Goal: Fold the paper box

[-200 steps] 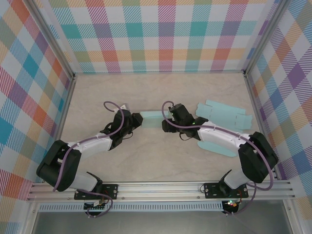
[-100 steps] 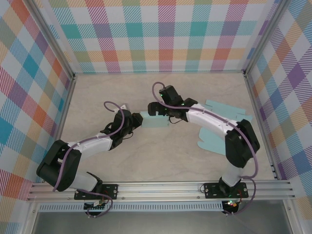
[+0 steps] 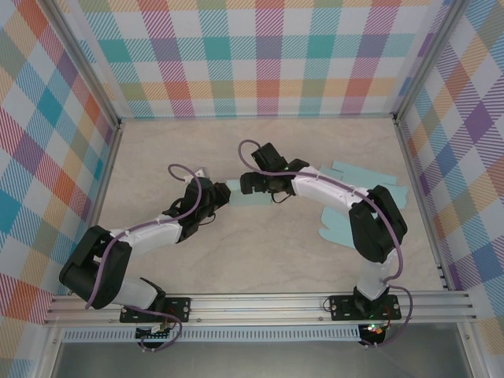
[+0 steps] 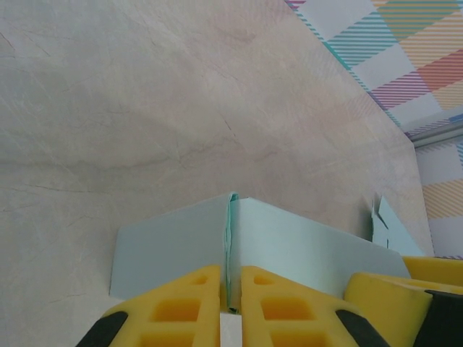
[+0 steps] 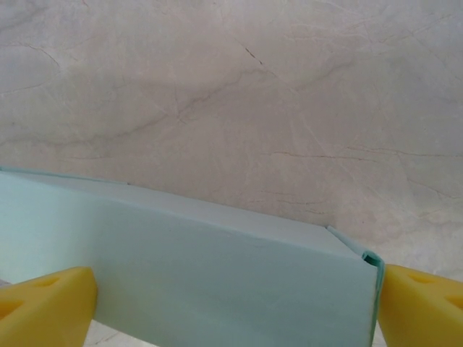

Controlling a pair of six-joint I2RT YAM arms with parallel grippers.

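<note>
- The paper box (image 3: 250,200) lay on the counter (image 3: 165,153) at the centre of the top view, between the two arms. It was a pale teal sleeve, only partly formed.
- The left fingers (image 3: 221,197) were pinched almost shut on a thin upright seam at the box's left end. In the left wrist view the paper edge sat clamped between the yellow pads at the bottom of the frame.
- The right fingers (image 3: 253,183) stood spread wide and held nothing, straddling the box from its upper side. In the right wrist view one yellow tip sat in each lower corner with the box wall between them. We could not tell whether either tip pressed on it.
- We judged the step to be squaring a wall while the left end was anchored.
- To do it well, we would keep the left pinch steady without pulling. We would also set the right fingers on the crease rather than mid-panel, so the thin card did not buckle.
- Spare flat blanks (image 3: 370,187) lay at the right of the top view, well apart from the box.
</note>
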